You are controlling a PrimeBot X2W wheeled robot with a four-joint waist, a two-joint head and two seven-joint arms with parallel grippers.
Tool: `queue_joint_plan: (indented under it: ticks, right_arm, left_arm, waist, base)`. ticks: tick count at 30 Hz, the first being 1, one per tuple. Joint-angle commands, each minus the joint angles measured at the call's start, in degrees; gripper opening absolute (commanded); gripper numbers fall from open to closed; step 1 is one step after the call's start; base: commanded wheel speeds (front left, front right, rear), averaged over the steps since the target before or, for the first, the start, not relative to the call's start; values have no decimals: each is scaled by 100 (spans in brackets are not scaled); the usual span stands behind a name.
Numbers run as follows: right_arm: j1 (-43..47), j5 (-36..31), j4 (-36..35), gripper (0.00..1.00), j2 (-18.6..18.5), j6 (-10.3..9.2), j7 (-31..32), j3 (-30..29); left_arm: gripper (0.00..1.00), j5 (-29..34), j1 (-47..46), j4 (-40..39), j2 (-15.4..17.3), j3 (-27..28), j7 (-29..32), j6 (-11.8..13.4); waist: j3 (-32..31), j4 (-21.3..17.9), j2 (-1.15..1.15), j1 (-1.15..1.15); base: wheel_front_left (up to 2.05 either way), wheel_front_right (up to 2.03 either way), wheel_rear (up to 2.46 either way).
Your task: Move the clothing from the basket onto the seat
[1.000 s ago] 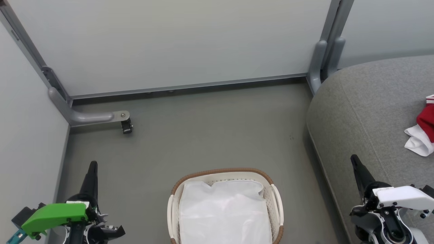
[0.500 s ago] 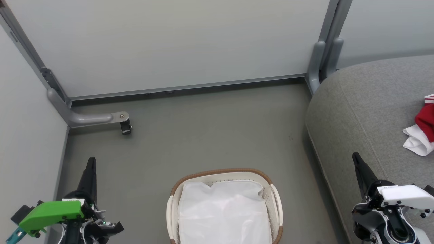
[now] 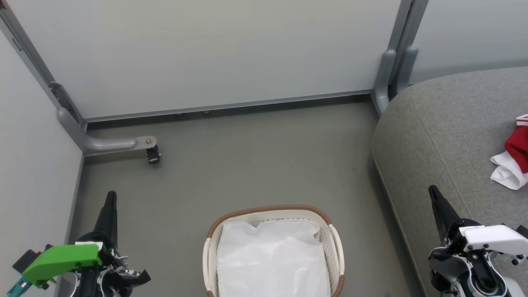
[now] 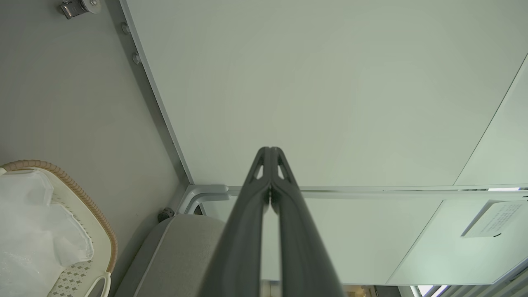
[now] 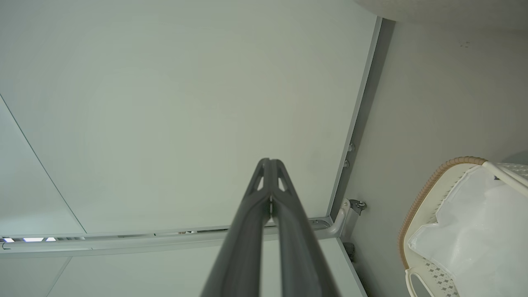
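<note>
You look all but finished: the clothing (image 3: 518, 145) lies on the seat (image 3: 445, 136) at the frame's right edge, the basket (image 3: 270, 208) at bottom centre holds a white liner (image 3: 272, 255), and your left end effector (image 3: 110, 197) and right end effector (image 3: 433, 192) are each pressed together, empty.

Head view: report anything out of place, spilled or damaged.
Nothing looks spilled or damaged. The basket stands upright on the floor with a white sheet inside. Red and white clothing lies crumpled on the seat, cut off by the picture's right edge.
</note>
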Motion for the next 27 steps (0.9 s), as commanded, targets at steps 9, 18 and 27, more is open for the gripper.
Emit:
queue_joint_plan:
  ticks: [9,18,27]
  right_arm:
    - [-40,0,-13,0,-11,-2,23,-24]
    - [-41,-7,-13,0,-6,-2,28,-32]
    - [-42,-18,-12,0,-1,-2,31,-39]
  left_arm:
    - [0,-7,-55,-3,37,21,19,-20]
    - [0,-4,-55,-4,35,22,21,-20]
    - [0,-2,-55,-2,33,23,23,-20]
  waist:
    - [0,0,0,0]
    - [0,0,0,0]
    - [0,0,0,0]
  base:
    - [0,0,0]
    - [0,0,0]
    - [0,0,0]
